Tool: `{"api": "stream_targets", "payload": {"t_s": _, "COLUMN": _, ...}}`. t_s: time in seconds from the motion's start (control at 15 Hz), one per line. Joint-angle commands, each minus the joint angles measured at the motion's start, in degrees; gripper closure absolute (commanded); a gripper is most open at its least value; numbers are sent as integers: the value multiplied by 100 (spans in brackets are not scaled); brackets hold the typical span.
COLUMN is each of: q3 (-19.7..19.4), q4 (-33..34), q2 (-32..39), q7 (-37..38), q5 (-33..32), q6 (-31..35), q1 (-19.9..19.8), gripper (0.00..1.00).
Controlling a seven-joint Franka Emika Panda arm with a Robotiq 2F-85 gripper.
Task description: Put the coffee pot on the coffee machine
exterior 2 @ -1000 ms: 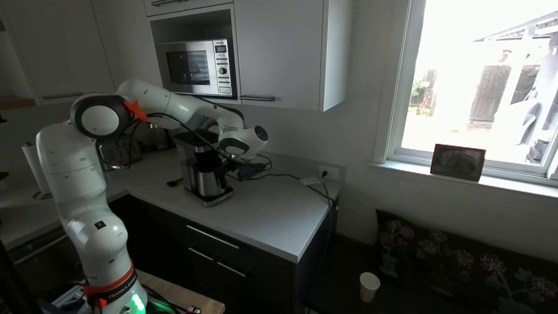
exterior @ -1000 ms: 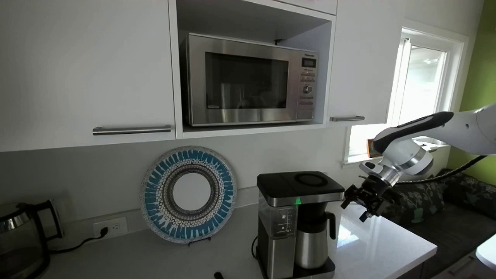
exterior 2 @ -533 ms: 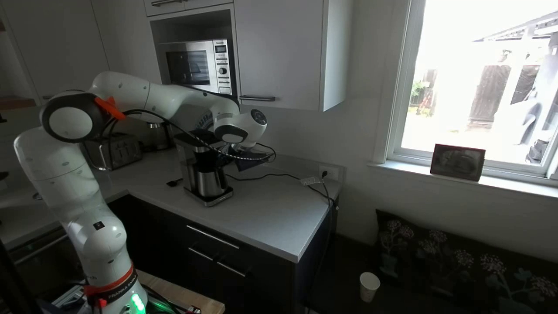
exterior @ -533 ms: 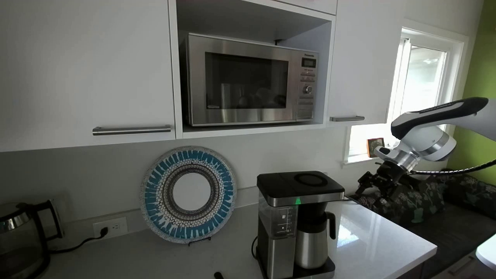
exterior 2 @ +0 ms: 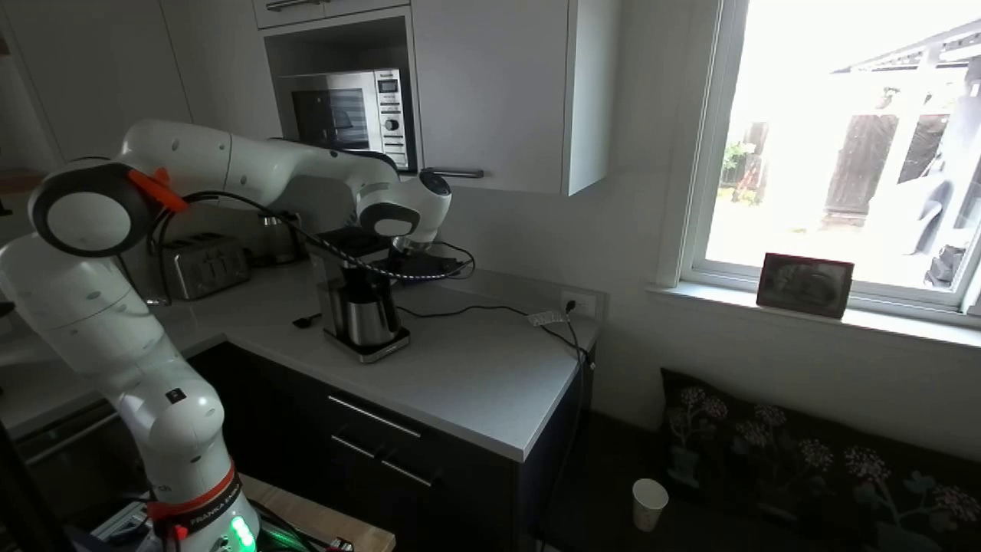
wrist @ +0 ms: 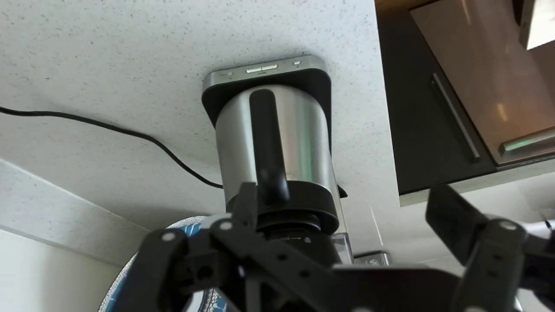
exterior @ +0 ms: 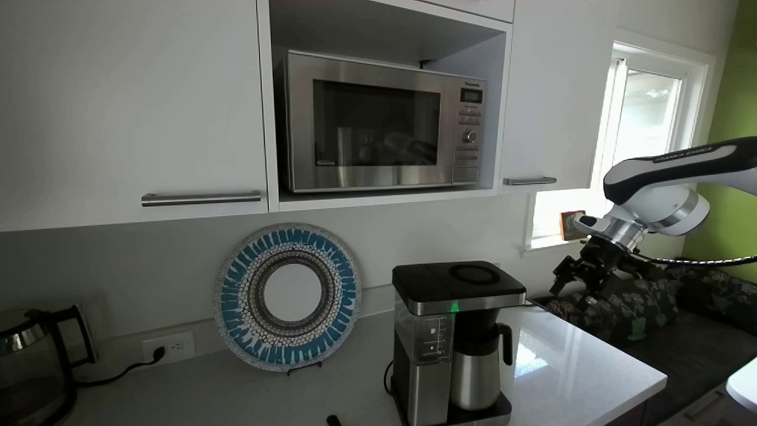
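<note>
The coffee pot (exterior: 475,381), a steel carafe with black lid and handle, stands upright on the base plate of the coffee machine (exterior: 429,393), under its black top. Both also show in an exterior view, the pot (exterior 2: 369,322) inside the machine (exterior 2: 328,295). In the wrist view the pot (wrist: 303,138) stands on the machine's base (wrist: 264,69), its handle facing the camera. My gripper (exterior: 572,294) is open and empty, in the air apart from the handle. In the wrist view its fingers (wrist: 342,201) are wide apart. In an exterior view the fingers are mostly hidden.
A microwave (exterior: 378,127) sits in the cabinet above. A round patterned plate (exterior: 290,299) leans on the wall, with a glass kettle (exterior: 29,367) further left. A toaster (exterior 2: 207,264) stands beyond the machine. A black cable (wrist: 86,122) lies on the counter (exterior 2: 475,383).
My gripper has moved away from the coffee machine, back and slightly up, and the arm has drawn back. The pot and the machine have not moved.
</note>
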Motion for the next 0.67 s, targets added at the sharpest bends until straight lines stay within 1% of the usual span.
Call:
{"api": "stream_targets", "payload": {"t_s": 0.0, "q3": 60, "q4": -314, "q2": -400, "q7": 307, "q5": -367, "q6": 75, "q1": 197, "gripper": 0}}
{"api": "stream_targets", "payload": {"t_s": 0.07, "q3": -95, "q4": -70, "q2": -136, "q7": 147, "q5": -167, "q6": 1, "q1": 229, "gripper": 0}}
{"api": "stream_targets", "payload": {"t_s": 0.27, "q3": -55, "q4": -137, "q2": -251, "q7": 238, "q5": -247, "q6": 3, "q1": 301, "gripper": 0}}
{"api": "stream_targets", "payload": {"t_s": 0.6, "q3": -57, "q4": -173, "q2": -275, "q7": 245, "q5": -251, "q6": 5, "q1": 303, "gripper": 0}}
